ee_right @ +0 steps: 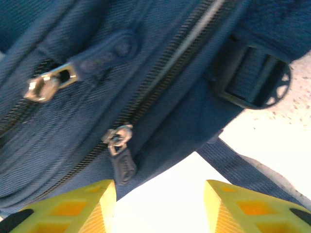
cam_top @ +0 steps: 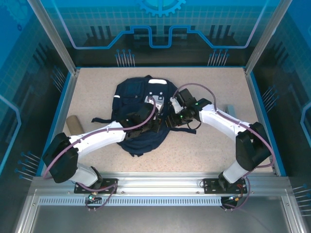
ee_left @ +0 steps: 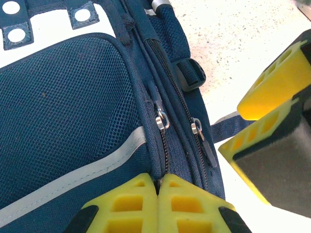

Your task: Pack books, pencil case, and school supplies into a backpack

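Find the backpack [cam_top: 133, 94] lying flat in the middle of the table [cam_top: 204, 150]. Expect soft, limp cloth, likely to bunch and drag if pulled anywhere but at a firm point. Note the left pincer [ee_left: 158, 194] closed fully, apparently pinching the fabric at the zipper seam. Note the right pincer [ee_right: 160, 194] partly open and holding nothing, one zipper pull [ee_right: 121, 162] just beside one jaw. Better to take this small stiff tab than the cloth. See the pencil case [cam_top: 74, 124] well apart at the left side, probably light and squashy; grasp around the middle.
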{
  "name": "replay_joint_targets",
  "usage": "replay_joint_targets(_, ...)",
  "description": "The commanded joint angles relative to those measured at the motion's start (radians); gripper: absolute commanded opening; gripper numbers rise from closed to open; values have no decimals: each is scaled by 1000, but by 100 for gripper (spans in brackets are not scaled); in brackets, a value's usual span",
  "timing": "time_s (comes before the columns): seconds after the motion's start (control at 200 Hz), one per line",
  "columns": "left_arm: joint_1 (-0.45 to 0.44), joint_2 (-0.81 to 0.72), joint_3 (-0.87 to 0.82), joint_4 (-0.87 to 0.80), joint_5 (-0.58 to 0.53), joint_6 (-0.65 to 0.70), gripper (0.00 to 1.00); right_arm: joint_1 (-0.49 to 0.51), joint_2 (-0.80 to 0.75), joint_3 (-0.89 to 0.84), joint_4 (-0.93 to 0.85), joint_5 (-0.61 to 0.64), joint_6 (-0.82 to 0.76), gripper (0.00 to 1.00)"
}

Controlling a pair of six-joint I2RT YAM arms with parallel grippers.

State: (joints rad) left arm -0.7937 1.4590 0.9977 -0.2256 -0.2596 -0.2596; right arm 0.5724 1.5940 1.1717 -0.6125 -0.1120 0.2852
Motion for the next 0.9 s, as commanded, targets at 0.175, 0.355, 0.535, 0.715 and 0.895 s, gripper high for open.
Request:
replay_joint_targets(0.175,4,-46,-4,73,35,22,0,34,-13,-10,61,-17,-70,38)
replay_joint_targets(0.355,4,-49,-2,70,35,23,0,37,12,-8,101,-39,-105,33)
replay_joint_targets(0.535,4,-61,-9,72,25,22,0,34,43,-9,119,-45,-124,28)
replay_joint_targets(0.715,3,-75,-19,74,14,20,0,30,37,-33,123,-41,-131,27)
replay_joint_targets(0.895,5,-80,-21,75,9,21,0,30,65,-33,122,-14,-136,22)
